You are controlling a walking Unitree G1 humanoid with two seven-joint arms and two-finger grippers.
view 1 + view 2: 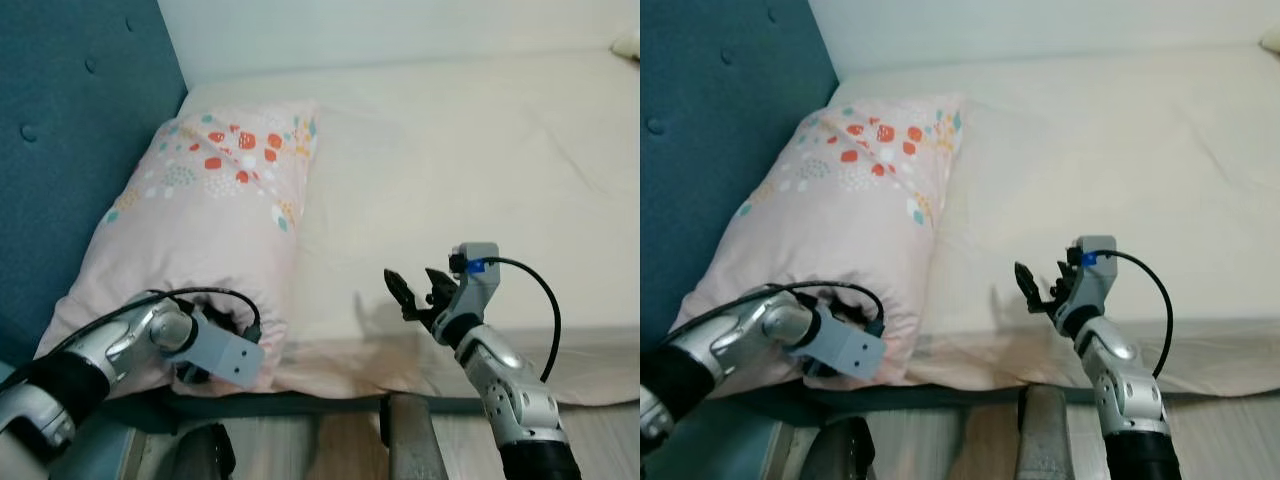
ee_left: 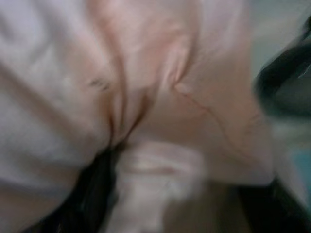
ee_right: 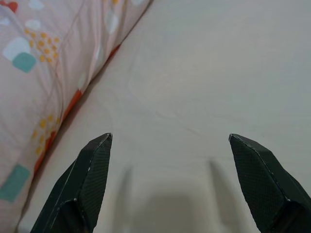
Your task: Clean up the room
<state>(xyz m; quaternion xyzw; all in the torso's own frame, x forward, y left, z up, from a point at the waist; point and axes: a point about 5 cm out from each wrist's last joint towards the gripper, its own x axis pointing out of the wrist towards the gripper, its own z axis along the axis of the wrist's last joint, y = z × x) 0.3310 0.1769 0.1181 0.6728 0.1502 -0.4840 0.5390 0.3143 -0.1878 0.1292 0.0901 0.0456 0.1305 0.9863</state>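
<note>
At the far left of the frame stands the blue padded headboard (image 1: 70, 120), and against it lies the pink patterned pillow (image 1: 215, 215), stretching from the upper middle down to the lower left. At that lower end our left gripper (image 1: 205, 335) is pushed into the pillow's near corner. In the left wrist view the fabric bunches up around a dark finger (image 2: 90, 194), so we judge it pinched on the cloth, though blur keeps us from being sure how firm the hold is.

Moving right, the cream sheet (image 1: 450, 150) of the bed covers the middle and right of the frame. Our right gripper (image 1: 418, 290) hovers low over it near the bottom centre, its fingers spread wide and holding nothing, just beside the pillow's edge.

The risk we see is the thin pinch of fabric slipping free if we pull, leaving the pillow askew. A hard tug could also drag the sheet underneath out of place.
</note>
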